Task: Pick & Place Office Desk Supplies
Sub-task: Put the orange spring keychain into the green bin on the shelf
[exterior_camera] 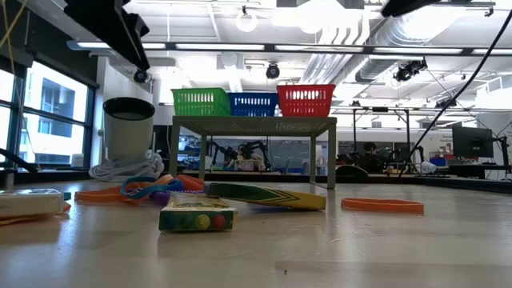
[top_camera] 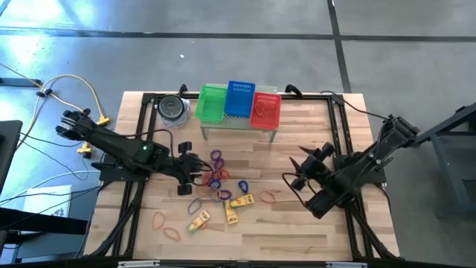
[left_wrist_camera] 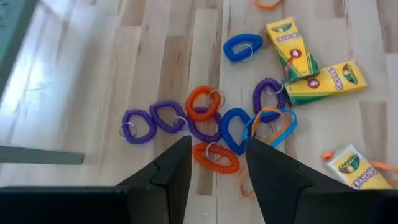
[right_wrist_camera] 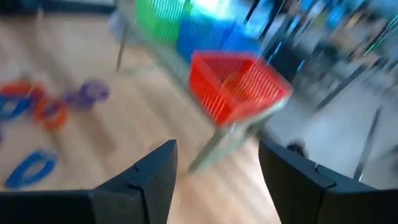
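Left gripper, fingers spread and empty, poised over the cluster of coil loops at mid-table.

Between its fingers lies an orange coil loop, flat on the wooden table, long axis running across the gap, its metal ring toward the blue coil loop just beyond. Purple coil loops trail off to one side; yellow crayon boxes lie farther out, at mixed angles. Advice: come straight down and close along the orange loop's long axis, clear of the touching blue neighbour. The right gripper, also spread and empty, waits at the table's right, facing the red basket.
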